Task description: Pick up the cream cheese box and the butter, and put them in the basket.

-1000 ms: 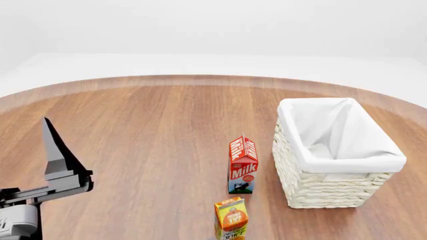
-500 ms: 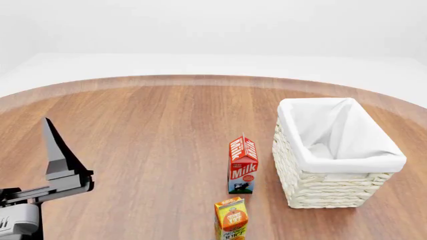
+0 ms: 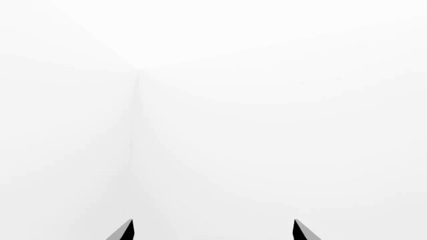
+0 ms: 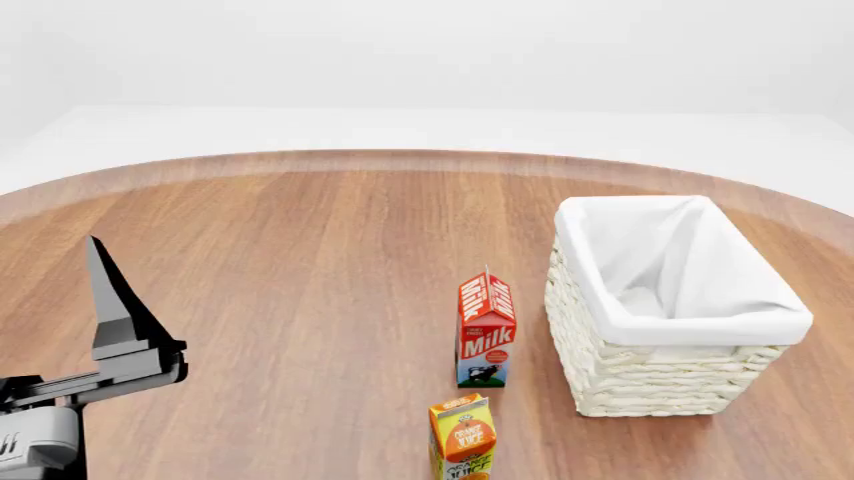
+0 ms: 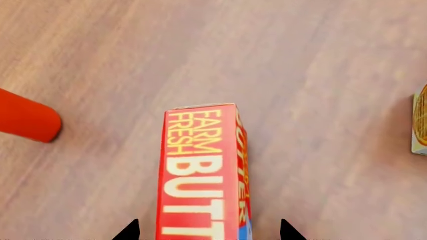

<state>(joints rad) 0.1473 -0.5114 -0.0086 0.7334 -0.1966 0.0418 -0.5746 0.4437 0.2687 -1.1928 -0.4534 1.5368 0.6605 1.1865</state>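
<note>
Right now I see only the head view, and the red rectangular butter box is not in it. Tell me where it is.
Observer: The right wrist view shows the red rectangular butter box resting on the brown wooden table, framed between the two dark fingertips of the right gripper.
Operator: Tell me whether the jaws have closed on it.
Observer: No. They stand open, and bare table shows on each side of the box.
Operator: Report anything close to it.
Observer: A red cylindrical object lies to one side, apart from the box and partly cut off by the picture's edge.
</note>
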